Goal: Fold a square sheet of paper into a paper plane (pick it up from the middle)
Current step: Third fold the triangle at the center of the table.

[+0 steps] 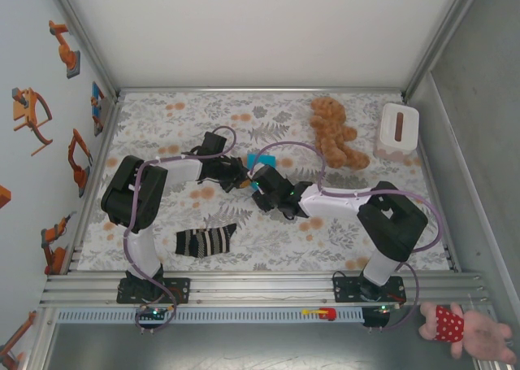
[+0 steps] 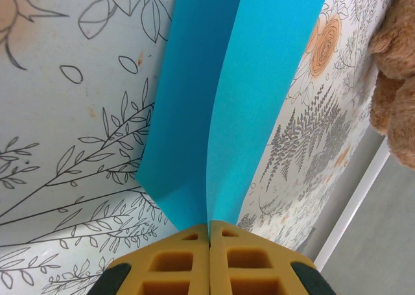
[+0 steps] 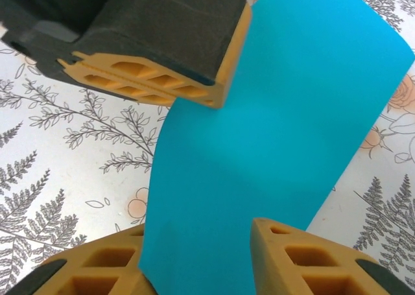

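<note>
The turquoise-blue sheet of paper [image 2: 220,100] is bent into a V along a centre crease and held off the floral table. My left gripper [image 2: 209,233] is shut on its creased end. From the top it shows as a small blue patch [image 1: 261,158] between both grippers, with the left gripper [image 1: 242,180] just left of it. My right gripper [image 3: 201,233] stands open around the paper's [image 3: 279,126] other end. The strip lies against its left finger and stays apart from its right fingertip [image 3: 279,240]. Whether the paper has a paper plane's shape I cannot tell.
A black-and-white striped sock [image 1: 205,241] lies near the left arm's base. A brown teddy bear [image 1: 335,134] and a white box [image 1: 398,130] sit at the back right. The left gripper's fingers [image 3: 162,81] are close above the paper in the right wrist view.
</note>
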Controlling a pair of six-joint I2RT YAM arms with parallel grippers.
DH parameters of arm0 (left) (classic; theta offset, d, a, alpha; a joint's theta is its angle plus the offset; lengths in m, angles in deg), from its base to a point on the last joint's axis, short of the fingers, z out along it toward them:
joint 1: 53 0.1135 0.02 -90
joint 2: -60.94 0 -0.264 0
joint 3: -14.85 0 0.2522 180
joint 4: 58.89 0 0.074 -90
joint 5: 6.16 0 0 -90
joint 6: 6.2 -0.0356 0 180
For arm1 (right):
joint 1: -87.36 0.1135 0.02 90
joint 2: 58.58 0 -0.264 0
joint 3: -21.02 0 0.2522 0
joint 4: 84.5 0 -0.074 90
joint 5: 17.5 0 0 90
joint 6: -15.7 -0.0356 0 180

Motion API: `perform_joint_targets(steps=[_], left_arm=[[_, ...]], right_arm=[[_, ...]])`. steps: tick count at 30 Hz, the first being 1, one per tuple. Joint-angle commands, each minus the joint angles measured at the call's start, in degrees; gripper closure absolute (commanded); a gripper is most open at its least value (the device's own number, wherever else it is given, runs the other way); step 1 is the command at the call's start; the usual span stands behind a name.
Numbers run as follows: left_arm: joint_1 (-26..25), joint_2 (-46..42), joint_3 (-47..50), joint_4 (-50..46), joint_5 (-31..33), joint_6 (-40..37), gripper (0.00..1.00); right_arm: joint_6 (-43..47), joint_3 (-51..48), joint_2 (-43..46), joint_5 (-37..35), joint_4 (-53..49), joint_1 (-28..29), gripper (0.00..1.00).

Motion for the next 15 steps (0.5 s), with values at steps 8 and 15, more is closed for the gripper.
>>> perform_joint_targets(steps=[8, 15], left_arm=[[-0.1, 0.2, -0.8, -1.2, -0.1, 0.5, 0.91], [3.5, -3.5, 1.4, -3.1, 1.2, -1.0, 0.73]], right_arm=[[2.4, 1.4, 0.6, 3.4, 1.8, 0.1, 0.92], [2.3, 0.9, 0.9, 10.7, 1.7, 0.0, 1.0]])
